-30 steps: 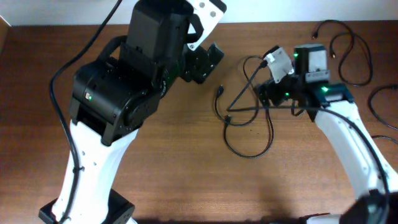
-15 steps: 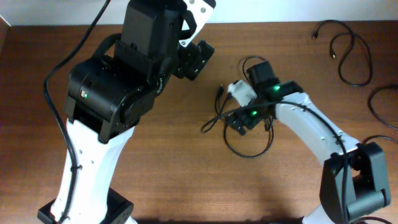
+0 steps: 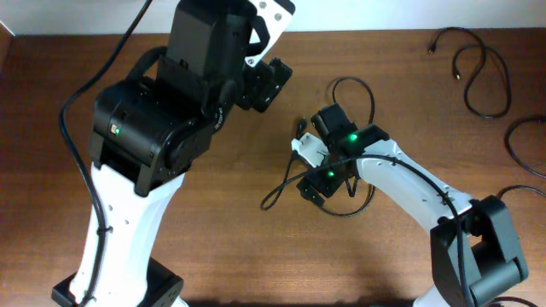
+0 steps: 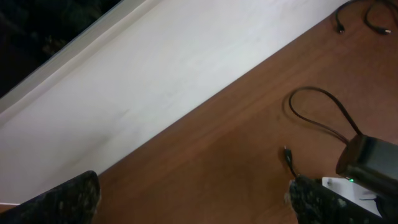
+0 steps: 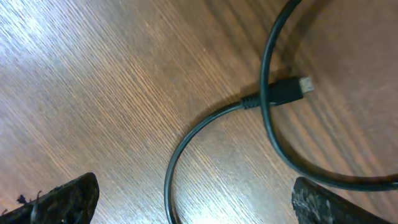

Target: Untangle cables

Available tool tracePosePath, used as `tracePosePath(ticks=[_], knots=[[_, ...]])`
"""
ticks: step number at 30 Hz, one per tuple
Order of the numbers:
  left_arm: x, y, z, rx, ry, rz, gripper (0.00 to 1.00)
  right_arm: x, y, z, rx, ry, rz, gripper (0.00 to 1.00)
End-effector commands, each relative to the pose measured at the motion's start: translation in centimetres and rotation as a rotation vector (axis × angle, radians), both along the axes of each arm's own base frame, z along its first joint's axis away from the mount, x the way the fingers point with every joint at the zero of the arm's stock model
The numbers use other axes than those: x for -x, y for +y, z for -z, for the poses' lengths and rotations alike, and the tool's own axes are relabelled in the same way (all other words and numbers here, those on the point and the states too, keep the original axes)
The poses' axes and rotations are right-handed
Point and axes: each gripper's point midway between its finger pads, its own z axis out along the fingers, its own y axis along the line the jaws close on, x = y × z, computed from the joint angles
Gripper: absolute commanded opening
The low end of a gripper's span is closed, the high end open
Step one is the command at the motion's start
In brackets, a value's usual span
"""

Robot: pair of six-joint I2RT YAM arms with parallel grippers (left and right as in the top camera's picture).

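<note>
A tangle of thin black cables (image 3: 343,210) lies at mid-table, with a loop (image 3: 351,82) at the far side and a free end (image 3: 266,203) trailing left. My right gripper (image 3: 314,186) hovers low over this tangle, open. In the right wrist view a cable arc (image 5: 171,177) runs between the gripper's (image 5: 199,208) fingers, untouched, and another strand crosses a plug (image 5: 287,90). My left gripper (image 3: 266,85) is open and raised near the far edge. In the left wrist view it (image 4: 189,205) holds nothing, and the cable loop (image 4: 323,112) lies to its right.
More black cables (image 3: 479,78) lie apart at the far right corner, and another (image 3: 519,147) at the right edge. A white wall (image 4: 155,68) borders the table's far side. The left arm's bulky body (image 3: 162,128) overhangs the left half.
My right arm swung from the far right down and left onto the middle tangle. The cable's free end stayed in place. The left arm shifted slightly left.
</note>
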Motion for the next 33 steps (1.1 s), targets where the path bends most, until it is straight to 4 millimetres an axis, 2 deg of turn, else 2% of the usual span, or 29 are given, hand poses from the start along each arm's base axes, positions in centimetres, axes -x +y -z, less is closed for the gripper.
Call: tracePosePath(ticks=[1, 3, 4, 13, 20, 21, 23, 24, 27, 28, 29, 33], knots=[[0.1, 0.5, -0.7, -0.008, -0.022, -0.011, 0.99, 0.6, -0.2, 0.7, 0.002, 0.011, 0.008, 0.98], [0.1, 0.5, -0.7, -0.008, -0.022, -0.011, 0.99, 0.8, -0.3, 1.2, 0.001, 0.011, 0.008, 0.99], [0.1, 0.5, -0.7, -0.008, -0.022, -0.011, 0.99, 1.1, -0.4, 2.0, 0.001, 0.012, 0.008, 0.98], [0.1, 0.5, -0.6, -0.008, -0.022, -0.011, 0.99, 4.3, -1.4, 5.4, -0.001, 0.089, 0.032, 0.98], [0.1, 0.6, -0.6, -0.01, -0.018, -0.011, 0.99, 5.3, -2.0, 6.6, 0.008, 0.116, 0.069, 0.99], [0.1, 0.6, -0.6, -0.01, -0.018, -0.011, 0.99, 5.3, -1.9, 6.7, 0.005, 0.111, 0.07, 0.95], [0.1, 0.6, -0.6, -0.01, -0.018, -0.011, 0.99, 5.1, -1.8, 6.7, -0.002, 0.103, 0.071, 0.77], [0.1, 0.6, -0.6, -0.01, -0.018, -0.011, 0.99, 5.0, -1.8, 6.7, -0.005, 0.1, 0.073, 0.64], [0.1, 0.6, -0.6, -0.012, -0.019, -0.015, 0.99, 5.1, -1.5, 6.6, -0.019, 0.105, 0.069, 0.6], [0.0, 0.8, -0.6, -0.017, -0.022, -0.024, 0.99, 5.1, -1.4, 6.6, -0.024, 0.108, 0.068, 0.47], [0.0, 0.9, -0.6, -0.019, -0.023, -0.026, 0.99, 5.1, -1.5, 6.6, -0.023, 0.108, 0.069, 0.04], [0.1, 0.9, -0.6, -0.02, -0.021, -0.026, 0.99, 5.1, -1.4, 6.6, -0.024, 0.107, 0.069, 0.04]])
